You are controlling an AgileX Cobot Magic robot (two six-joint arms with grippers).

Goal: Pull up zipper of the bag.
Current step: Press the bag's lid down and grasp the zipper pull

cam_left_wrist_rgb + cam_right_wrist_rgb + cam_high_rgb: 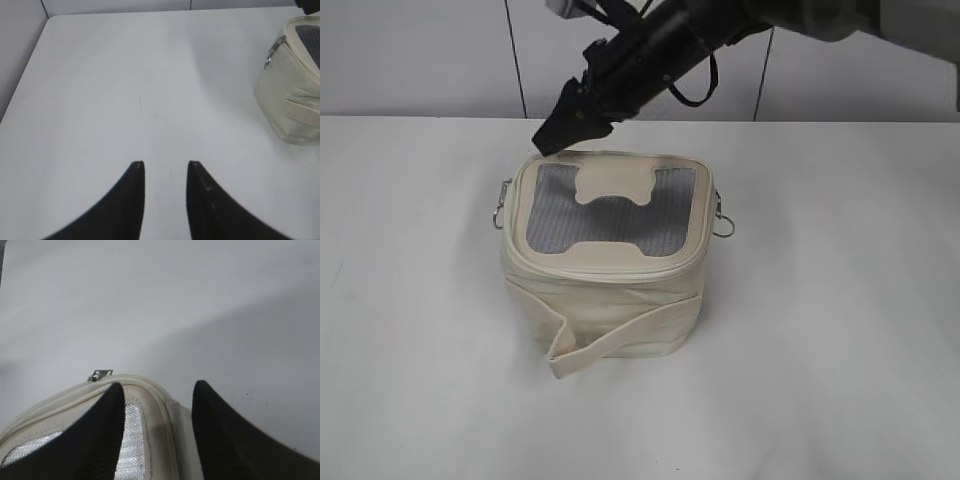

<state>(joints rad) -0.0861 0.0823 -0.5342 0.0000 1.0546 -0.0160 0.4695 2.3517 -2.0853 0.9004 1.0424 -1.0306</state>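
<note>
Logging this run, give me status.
Right end effector open over boxy cream fabric bag, lid corner. Left end effector open, idle. Silver zipper slider unobstructed.

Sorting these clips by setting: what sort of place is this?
Most likely a lab or test bench rather than a home: a plain white table, bare pale wall panels behind it, and only a small boxy cream-white fabric bag set out beneath a black robot gripper.

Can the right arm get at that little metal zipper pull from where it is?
Probably yes. The right end effector hangs open over the bag lid's corner, and the pull sits just beyond, uncovered.
</note>
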